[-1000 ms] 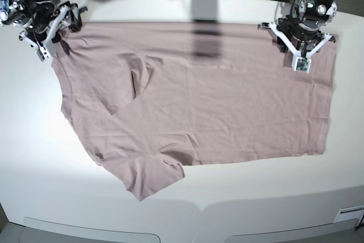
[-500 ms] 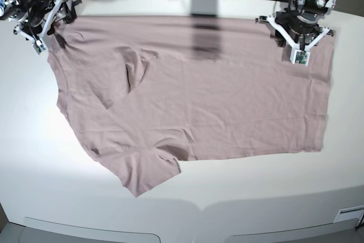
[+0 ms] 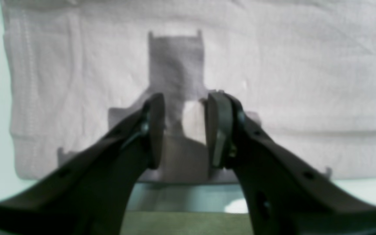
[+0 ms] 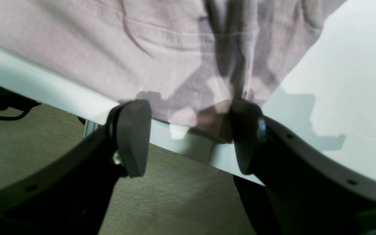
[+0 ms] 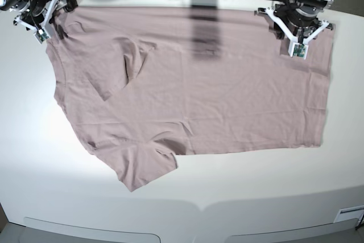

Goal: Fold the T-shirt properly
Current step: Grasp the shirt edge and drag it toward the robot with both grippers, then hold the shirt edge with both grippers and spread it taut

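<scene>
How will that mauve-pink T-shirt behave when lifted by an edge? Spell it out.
The thin mauve-pink fabric T-shirt will likely drape limply: it already lies creased, one sleeve folded over. It probably weighs little, being thin and flat. On the smooth white table, it may slide along rather than stay put.

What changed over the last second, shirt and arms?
The T-shirt slid toward the table's far edge, its near sleeve and hem retreating with it. Both arms drew back the same way: the left gripper over the far hem corner, the right gripper at the far sleeve end. No grasp or release is visible; both sets of jaws stand apart, empty. The shirt's spread and creases are unchanged.
</scene>
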